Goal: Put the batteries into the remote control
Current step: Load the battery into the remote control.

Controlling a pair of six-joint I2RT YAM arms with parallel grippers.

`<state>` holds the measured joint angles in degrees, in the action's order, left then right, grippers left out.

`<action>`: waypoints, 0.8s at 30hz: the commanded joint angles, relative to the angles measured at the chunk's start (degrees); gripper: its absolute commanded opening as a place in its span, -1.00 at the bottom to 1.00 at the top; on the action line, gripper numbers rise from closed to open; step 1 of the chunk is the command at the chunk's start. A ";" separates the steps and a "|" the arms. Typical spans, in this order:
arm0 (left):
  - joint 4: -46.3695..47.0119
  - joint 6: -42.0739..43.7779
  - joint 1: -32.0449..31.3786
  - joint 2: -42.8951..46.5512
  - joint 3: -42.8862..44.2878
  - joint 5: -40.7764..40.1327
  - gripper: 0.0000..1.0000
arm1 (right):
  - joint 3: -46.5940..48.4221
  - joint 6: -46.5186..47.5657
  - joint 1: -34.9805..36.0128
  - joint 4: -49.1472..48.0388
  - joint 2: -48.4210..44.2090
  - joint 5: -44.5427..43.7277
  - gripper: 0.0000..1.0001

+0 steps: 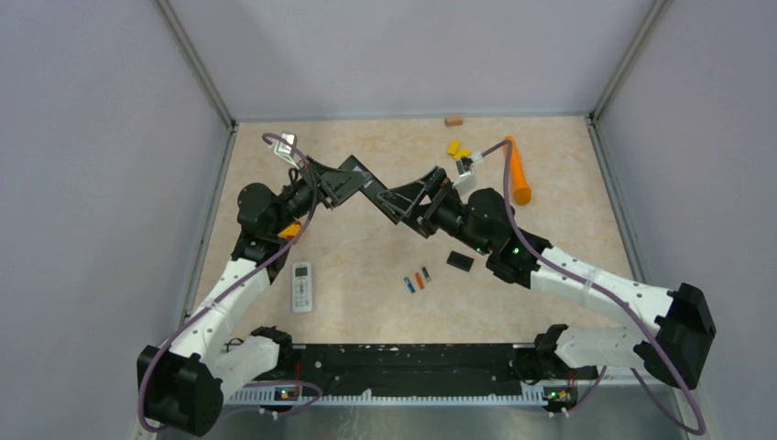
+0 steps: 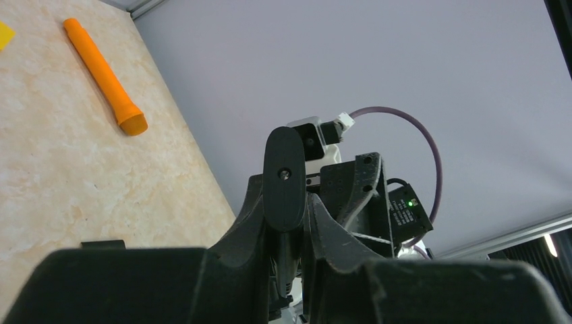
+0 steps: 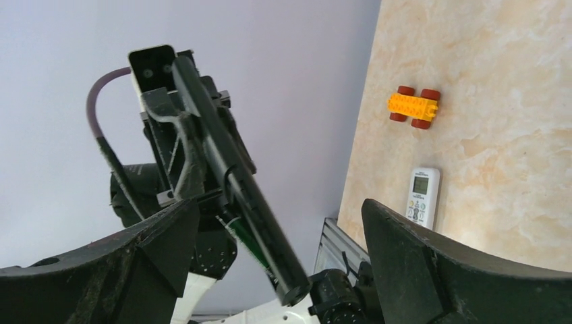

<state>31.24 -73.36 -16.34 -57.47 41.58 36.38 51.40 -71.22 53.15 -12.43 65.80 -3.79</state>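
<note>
Closest to the overhead camera, the black mounting rail [image 1: 403, 362] is seen spanning the near table edge. Toward the left, a white remote [image 1: 301, 286] is laid flat on the table [image 1: 366, 266], and an orange toy car [image 3: 413, 106] is partly hidden beneath the left arm. Above the middle, the left gripper [image 1: 369, 190] is clamped on a slim black remote [image 3: 229, 169], held in the air, its end seen between the widely parted fingers [image 3: 418, 263] of the right gripper [image 1: 394, 203]. Right of centre, the batteries [image 1: 418, 280] are laid close together on the table: blue, orange-red and dark; a fourth cannot be made out. Near them a small black piece [image 1: 460, 260] is seen, and a long orange cylinder [image 1: 519, 171] is laid farther right.
</note>
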 commanded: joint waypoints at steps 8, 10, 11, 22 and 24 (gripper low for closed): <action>2.38 0.72 -0.10 1.45 0.28 1.56 -1.00 | 2.61 -2.50 -1.43 -4.86 2.14 3.62 0.76; 2.42 0.60 -0.10 1.40 0.39 1.72 -1.00 | 2.45 -2.89 -1.62 -4.89 2.31 3.62 0.73; 2.42 0.56 -0.10 1.40 0.36 1.76 -1.00 | 2.28 -2.99 -1.74 -5.00 2.36 4.65 0.71; 2.84 -0.32 -0.10 1.40 0.60 1.71 -1.00 | 0.80 -3.05 -2.51 -5.54 1.88 6.09 0.21; 2.93 -0.56 -0.10 1.08 0.81 1.78 -1.00 | 0.52 -3.02 -2.59 -5.57 1.79 6.15 0.17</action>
<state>31.24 -73.43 -16.34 -57.14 41.58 37.69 51.42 -74.17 51.20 -15.27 68.01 1.54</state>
